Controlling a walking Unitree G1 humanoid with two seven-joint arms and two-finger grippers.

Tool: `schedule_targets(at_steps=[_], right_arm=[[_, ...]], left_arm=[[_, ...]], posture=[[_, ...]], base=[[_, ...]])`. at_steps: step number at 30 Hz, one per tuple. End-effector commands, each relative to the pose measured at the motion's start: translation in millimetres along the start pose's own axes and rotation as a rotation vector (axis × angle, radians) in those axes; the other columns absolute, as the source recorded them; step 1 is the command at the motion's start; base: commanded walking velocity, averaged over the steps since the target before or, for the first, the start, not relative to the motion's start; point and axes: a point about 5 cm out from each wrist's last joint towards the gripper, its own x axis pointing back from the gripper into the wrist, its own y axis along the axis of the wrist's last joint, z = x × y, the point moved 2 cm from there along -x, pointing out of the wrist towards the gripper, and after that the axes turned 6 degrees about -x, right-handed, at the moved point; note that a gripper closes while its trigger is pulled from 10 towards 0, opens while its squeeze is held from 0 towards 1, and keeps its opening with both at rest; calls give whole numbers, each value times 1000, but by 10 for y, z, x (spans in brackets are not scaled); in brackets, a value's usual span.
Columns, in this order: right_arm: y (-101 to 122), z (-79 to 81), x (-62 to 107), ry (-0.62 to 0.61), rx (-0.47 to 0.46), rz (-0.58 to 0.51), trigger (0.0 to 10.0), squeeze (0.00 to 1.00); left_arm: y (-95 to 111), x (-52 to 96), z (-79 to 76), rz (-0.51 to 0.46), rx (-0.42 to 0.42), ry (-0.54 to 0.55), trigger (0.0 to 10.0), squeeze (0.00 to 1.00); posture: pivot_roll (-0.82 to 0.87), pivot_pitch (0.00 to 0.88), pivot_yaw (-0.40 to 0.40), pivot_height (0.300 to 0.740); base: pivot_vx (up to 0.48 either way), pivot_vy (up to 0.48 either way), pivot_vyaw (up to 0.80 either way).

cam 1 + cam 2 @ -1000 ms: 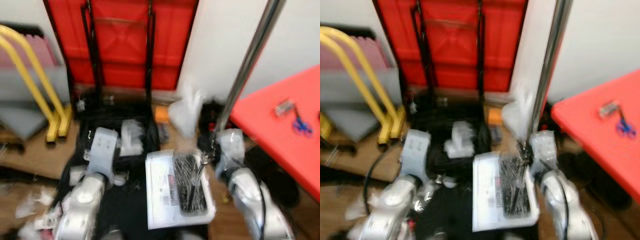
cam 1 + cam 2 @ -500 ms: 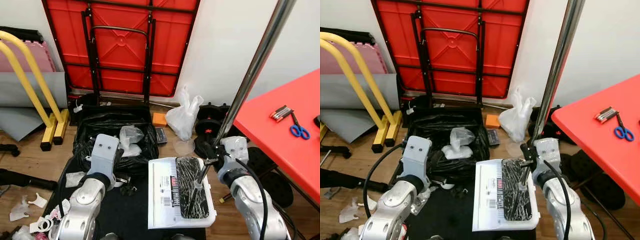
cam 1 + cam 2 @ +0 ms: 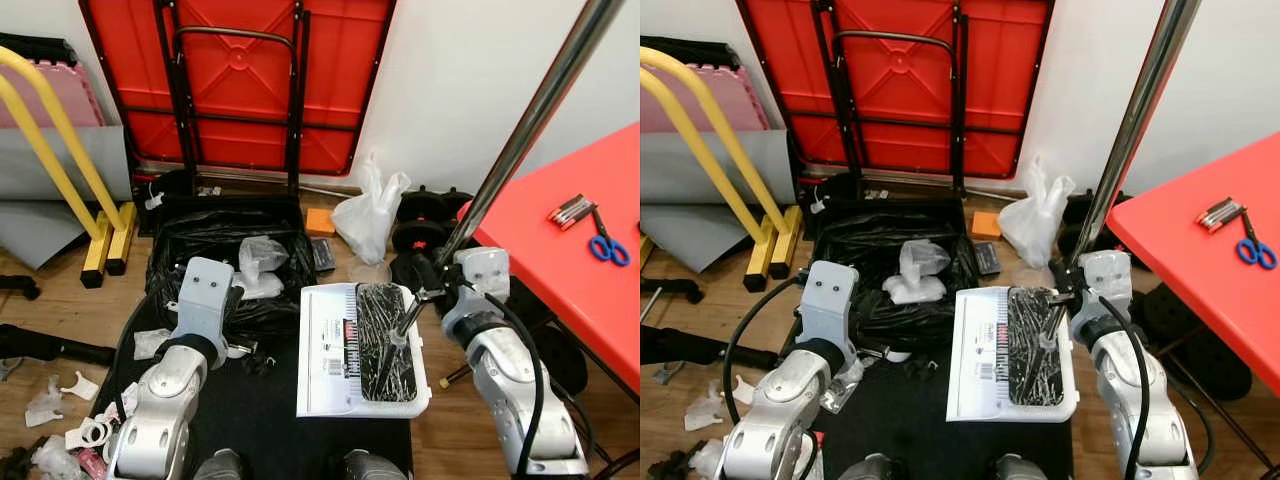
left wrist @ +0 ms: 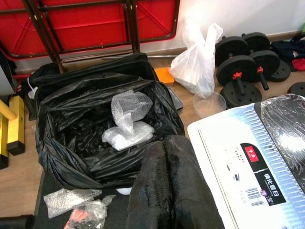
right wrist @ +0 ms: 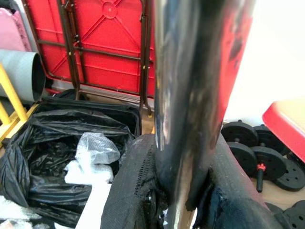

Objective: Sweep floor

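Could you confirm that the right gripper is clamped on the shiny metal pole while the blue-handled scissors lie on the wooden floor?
Not quite: the scissors lie on the red table, not on the floor, as the left eye view shows. The rest holds: the right gripper is shut on the metal pole.

The white plastic tray (image 3: 340, 350) and open black bin bag (image 3: 215, 260) crowd the floor between both arms; the slanting chrome pole (image 3: 520, 140), red table edge (image 3: 570, 260) and black dumbbell plates (image 4: 243, 64) block the right; bare wooden floor (image 3: 60, 310) lies open leftward
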Motion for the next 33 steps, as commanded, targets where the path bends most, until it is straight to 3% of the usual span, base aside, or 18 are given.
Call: schedule_targets(at_steps=[1,33], right_arm=[[123,-12,-1,-5,-9,-62,10000,0],[132,-49,-28,-61,-47,-68,10000,0]], left_arm=[[-75,26,12,38,-3,26,10000,0],[-66,27,-1,44,-4,18,10000,0]], posture=[[-87,119,-130,740],[-91,131,-131,740]], base=[[0,0,712],[-249,0,0]])
